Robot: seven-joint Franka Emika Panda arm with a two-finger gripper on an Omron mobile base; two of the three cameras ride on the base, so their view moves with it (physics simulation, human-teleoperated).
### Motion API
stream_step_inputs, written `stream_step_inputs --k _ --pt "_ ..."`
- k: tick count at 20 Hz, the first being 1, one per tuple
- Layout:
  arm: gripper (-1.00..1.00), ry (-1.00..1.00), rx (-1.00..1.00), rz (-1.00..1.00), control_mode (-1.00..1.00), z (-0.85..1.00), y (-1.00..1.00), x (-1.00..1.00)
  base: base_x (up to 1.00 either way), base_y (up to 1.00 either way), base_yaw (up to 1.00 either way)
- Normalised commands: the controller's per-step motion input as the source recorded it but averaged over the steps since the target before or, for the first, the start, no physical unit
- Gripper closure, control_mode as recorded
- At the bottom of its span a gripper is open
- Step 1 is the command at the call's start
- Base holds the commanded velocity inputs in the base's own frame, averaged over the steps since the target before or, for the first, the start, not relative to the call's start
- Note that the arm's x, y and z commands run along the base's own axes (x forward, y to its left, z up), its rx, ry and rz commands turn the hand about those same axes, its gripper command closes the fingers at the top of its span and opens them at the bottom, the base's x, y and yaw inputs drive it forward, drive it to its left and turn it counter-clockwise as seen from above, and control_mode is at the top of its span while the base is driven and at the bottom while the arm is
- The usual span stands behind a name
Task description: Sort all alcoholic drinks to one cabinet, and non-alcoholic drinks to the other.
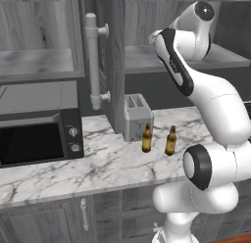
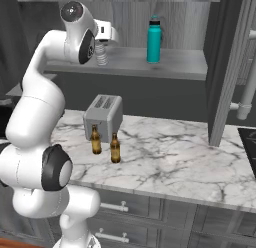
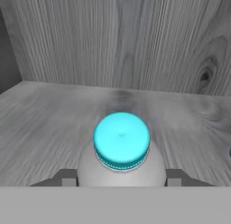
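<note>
While the water bottle [image 3: 121, 148] is pinched by the pincer [image 2: 102, 47] beside the flask [image 2: 154, 40], toppling is risked if released tilted.

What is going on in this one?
The arm has reached into the upper cabinet and its gripper sits over the ribbed water bottle on the shelf, fingers on either side of it; the hand view looks down on the bottle's cap. Whether the jaws are actually closed on it is unclear. The teal flask stands on the same shelf. Both beer bottles stand on the counter by the toaster.
</note>
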Motion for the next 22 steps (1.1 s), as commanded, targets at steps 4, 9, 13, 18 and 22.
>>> stream_step_inputs --k 4,9,13,18,22 --pt "1.0 0.03 0.0 -0.01 -1.0 0.0 0.0 0.1 0.0 0.0 0.0" --pt "1.0 0.02 0.0 0.0 -1.0 0.0 0.0 0.13 0.0 0.0 0.0" --pt "1.0 0.01 0.0 0.0 -1.0 0.0 0.0 0.15 0.0 0.0 0.0" --pt "1.0 0.01 0.0 0.0 -1.0 0.0 0.0 0.15 0.0 0.0 0.0" --pt "1.0 0.0 0.0 0.0 -1.0 -0.01 0.0 0.15 0.0 0.0 0.0"
